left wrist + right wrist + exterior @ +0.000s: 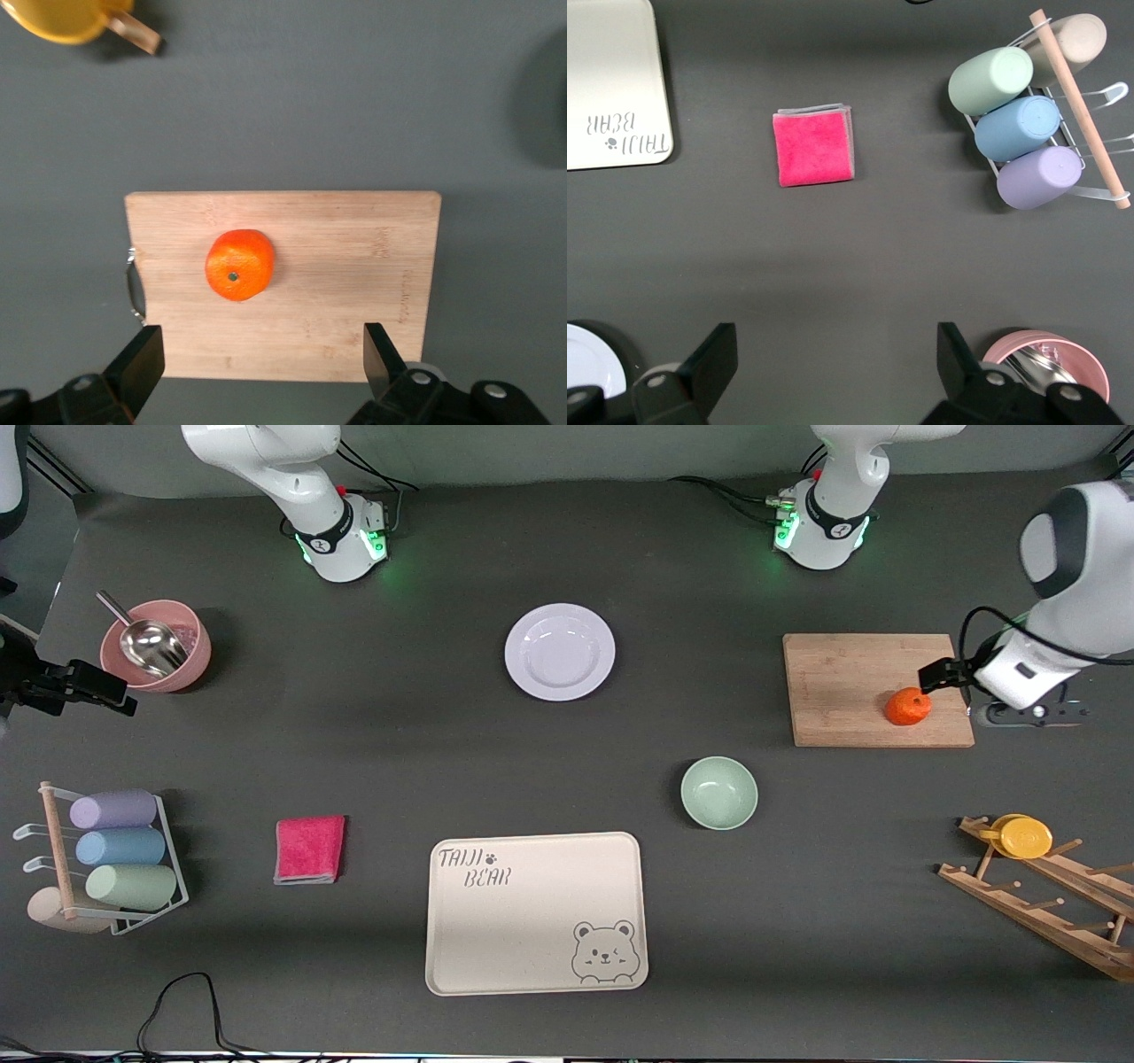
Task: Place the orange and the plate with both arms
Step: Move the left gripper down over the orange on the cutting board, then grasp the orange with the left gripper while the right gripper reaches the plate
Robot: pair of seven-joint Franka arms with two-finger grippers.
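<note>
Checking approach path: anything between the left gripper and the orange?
Nothing visible. The left gripper is open over the cutting board, and the orange sits alone on the board with bare wood around it.

Surface: dark grey matte covering, wide, evenly lit from above, soft shadows under the objects. Pale band along the upper edge, past the covering. Black cable looping across the edge nearest the front camera. Green glow on the covering at two spots near the upper edge.
</note>
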